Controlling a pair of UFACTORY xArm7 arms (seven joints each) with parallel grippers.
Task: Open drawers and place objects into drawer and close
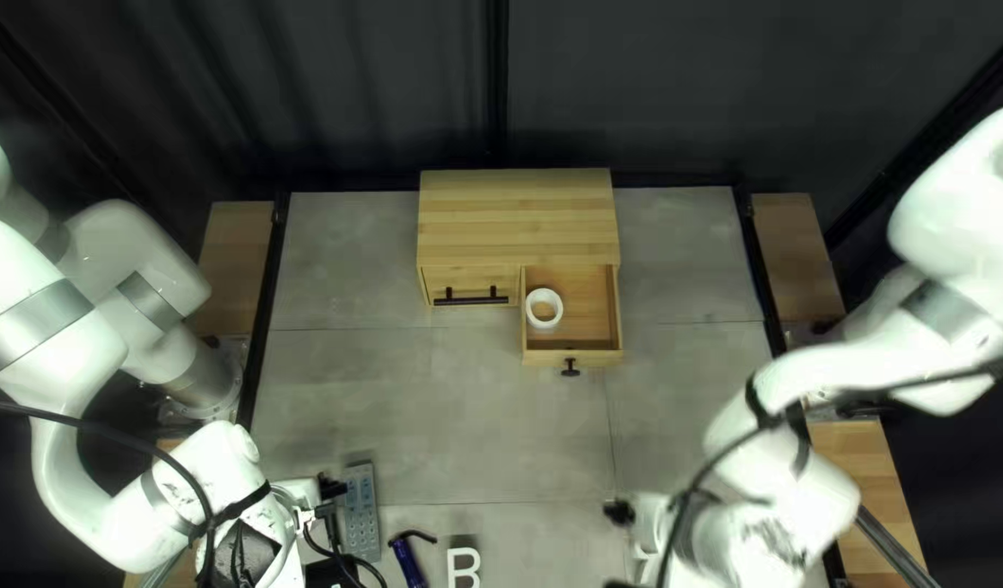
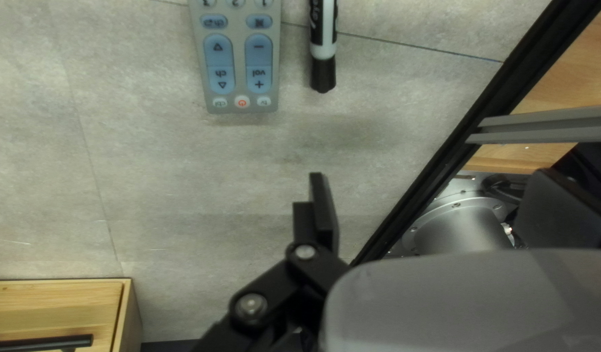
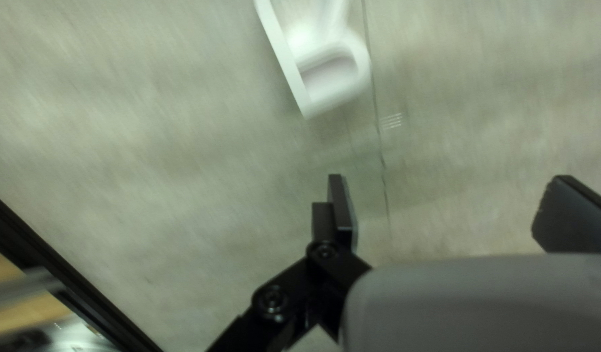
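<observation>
- Remote [image 2: 241, 72], grey plastic with blue buttons: ahead of left end effector [image 1: 333, 530], released, fingers apart.
- Right end effector [image 1: 619, 548]: released, white block letter [image 3: 287, 62] ahead.
- Thick white ring [image 1: 531, 310]: inside open pale-wood drawer [image 1: 594, 357], well beyond both end effectors.

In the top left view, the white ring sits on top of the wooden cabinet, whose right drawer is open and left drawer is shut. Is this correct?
Not fully. The top left view shows the white ring inside the open right drawer, not on top of the wooden cabinet. The left drawer is indeed shut.
</observation>
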